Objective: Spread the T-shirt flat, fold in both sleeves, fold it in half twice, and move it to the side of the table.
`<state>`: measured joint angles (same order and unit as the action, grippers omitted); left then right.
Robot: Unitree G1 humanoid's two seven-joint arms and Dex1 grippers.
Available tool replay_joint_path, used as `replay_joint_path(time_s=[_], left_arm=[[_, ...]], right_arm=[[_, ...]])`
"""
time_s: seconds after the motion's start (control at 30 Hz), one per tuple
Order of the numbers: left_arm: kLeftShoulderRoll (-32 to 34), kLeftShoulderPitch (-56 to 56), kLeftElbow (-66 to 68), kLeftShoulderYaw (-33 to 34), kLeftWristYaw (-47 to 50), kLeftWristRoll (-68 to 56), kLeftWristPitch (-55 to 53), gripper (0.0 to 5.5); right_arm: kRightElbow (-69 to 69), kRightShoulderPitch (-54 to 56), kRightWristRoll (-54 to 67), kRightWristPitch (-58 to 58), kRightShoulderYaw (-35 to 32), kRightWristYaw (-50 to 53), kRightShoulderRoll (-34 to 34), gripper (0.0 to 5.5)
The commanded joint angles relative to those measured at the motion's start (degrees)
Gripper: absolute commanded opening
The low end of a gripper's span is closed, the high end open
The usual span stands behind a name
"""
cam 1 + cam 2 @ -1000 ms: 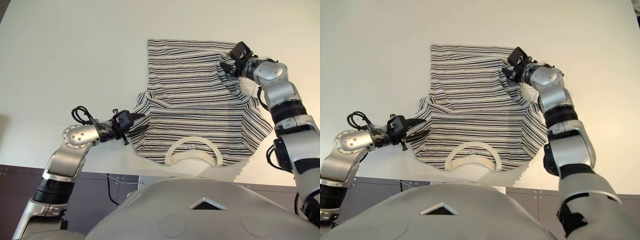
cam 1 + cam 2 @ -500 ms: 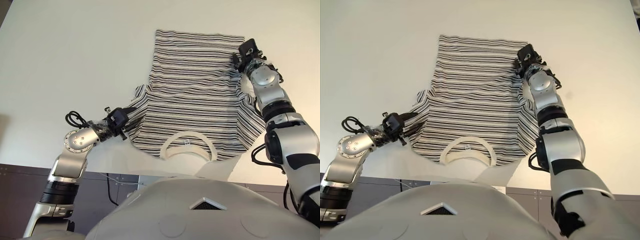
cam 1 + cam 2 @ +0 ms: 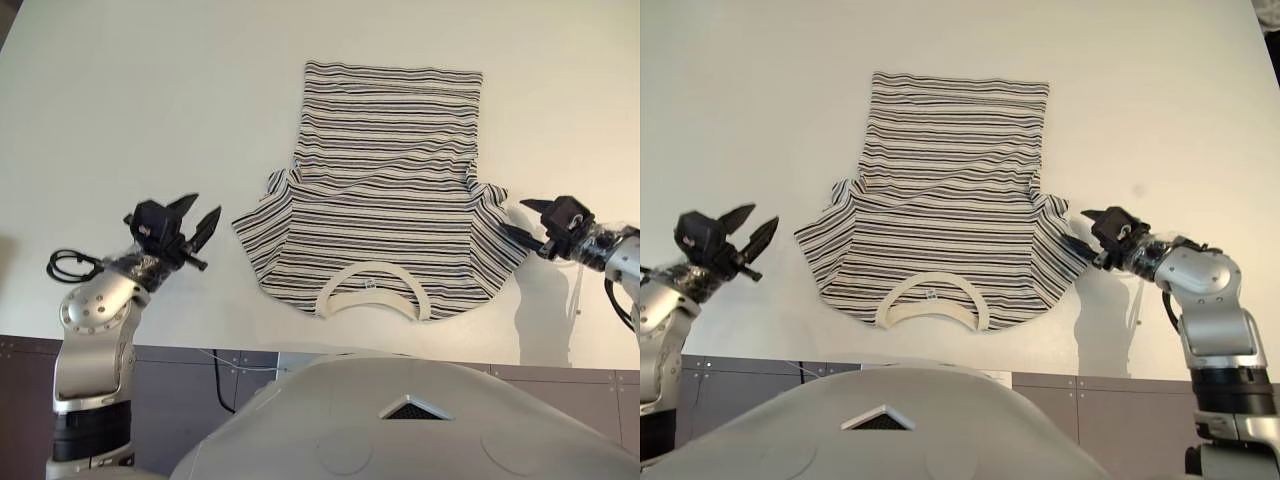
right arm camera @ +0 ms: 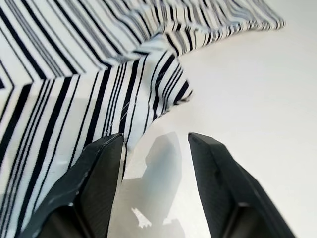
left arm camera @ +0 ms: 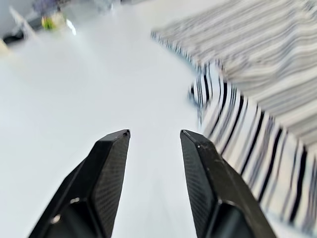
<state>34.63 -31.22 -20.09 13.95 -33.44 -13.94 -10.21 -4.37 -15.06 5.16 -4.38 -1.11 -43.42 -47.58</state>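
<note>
The black-and-white striped T-shirt (image 3: 385,200) lies spread on the white table (image 3: 150,100), its cream collar (image 3: 372,290) at the near edge and its hem at the far side. Both short sleeves stick out from the body. My left gripper (image 3: 197,214) hovers open over bare table a short way left of the left sleeve (image 5: 233,124), holding nothing. At the shirt's right side my right gripper (image 3: 520,218) stands open just off the right sleeve (image 4: 148,84), its fingers apart over the table.
The table's near edge (image 3: 200,345) runs just below the collar. Bare white tabletop stretches wide on the shirt's left and far side, with a narrower strip on its right.
Both grippers have let go of the shirt and pulled back outward, the right one also toward the near edge. The shirt now lies flatter, its sides straightened.
</note>
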Motion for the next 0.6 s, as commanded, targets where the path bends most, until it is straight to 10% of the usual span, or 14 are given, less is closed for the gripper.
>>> replay_joint_path(time_s=[0.03,0.2,0.33,0.6], left_arm=[[3.7,-2.5,3.0,1.6,-2.2,4.9,4.7,1.87],[7.8,-5.4,6.4,-0.7,-1.1,18.5,18.3,1.87],[13.2,-3.3,10.9,-5.3,2.0,32.9,33.5,1.87],[18.8,18.0,27.0,-20.5,9.0,56.1,48.3,1.87]], right_arm=[[-1.7,-3.7,-2.1,-2.5,0.5,2.6,1.9,2.42],[-12.8,-10.6,6.2,-6.6,-9.1,0.4,0.9,2.42],[-17.7,5.1,19.8,-16.4,-15.6,5.2,4.7,2.42],[-18.7,21.6,19.5,-20.4,-6.4,13.2,13.3,2.42]])
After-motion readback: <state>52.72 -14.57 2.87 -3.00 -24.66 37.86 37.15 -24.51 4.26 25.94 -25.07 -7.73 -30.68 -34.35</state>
